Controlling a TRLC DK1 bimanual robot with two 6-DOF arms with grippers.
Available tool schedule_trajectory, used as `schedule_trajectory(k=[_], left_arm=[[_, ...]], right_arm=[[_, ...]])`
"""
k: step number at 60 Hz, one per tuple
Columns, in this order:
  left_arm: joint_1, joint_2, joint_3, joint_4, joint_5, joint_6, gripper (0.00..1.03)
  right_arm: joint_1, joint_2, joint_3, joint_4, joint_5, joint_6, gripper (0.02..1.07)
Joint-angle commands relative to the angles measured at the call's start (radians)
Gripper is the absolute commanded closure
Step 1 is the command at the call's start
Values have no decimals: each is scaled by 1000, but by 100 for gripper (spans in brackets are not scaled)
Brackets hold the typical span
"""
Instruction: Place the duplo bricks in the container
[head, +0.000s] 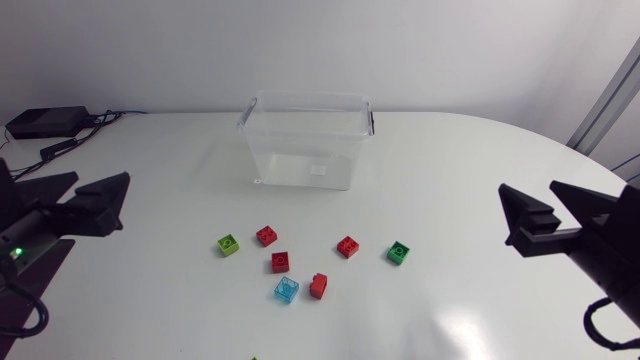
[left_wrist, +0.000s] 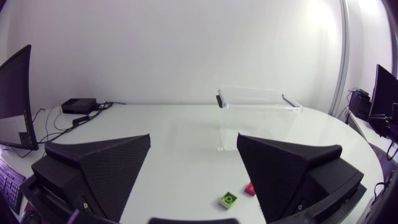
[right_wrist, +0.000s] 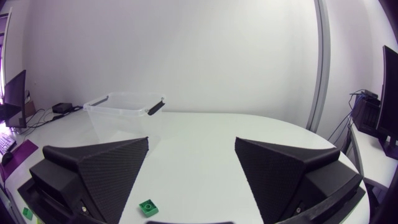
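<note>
Small coloured bricks (head: 280, 262) lie scattered on the near middle of a white table (head: 450, 170). The left gripper (left_wrist: 194, 135) and right gripper (right_wrist: 192, 139) hover either side, fingers spread wide. Farther back stands a clear container (head: 300, 152).

The table (head: 470, 170) was white and smooth, with a soft shine. The box (head: 300, 165) was clear plastic you could see through, with dark clips (head: 371, 122) on its rim. The bricks (head: 266, 236) were smooth plastic, and the blue brick (head: 286, 290) was see-through. The left gripper (left_wrist: 194, 138) and right gripper (right_wrist: 191, 140) were dull black, with rough, bumpy fingers (left_wrist: 106, 168).
</note>
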Motion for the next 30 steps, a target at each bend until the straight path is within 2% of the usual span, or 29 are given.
schedule_trajectory(k=[1,8,15,19,25,30], left_arm=[[-6,94,73,-25,-1,-10,8],[-6,223,149,-97,7,-9,9],[-6,373,223,-175,48,-7,9],[-3,452,241,-185,83,-7,11],[34,605,272,-182,185,-4,12],[34,709,298,-188,200,25,12]], right_arm=[[7,104,56,-21,-14,15,6],[7,221,108,-54,-26,15,6],[7,313,146,-92,-55,15,6],[7,348,157,-100,-72,15,6],[-3,410,178,-123,-104,11,6],[-14,462,197,-144,-126,4,6]])
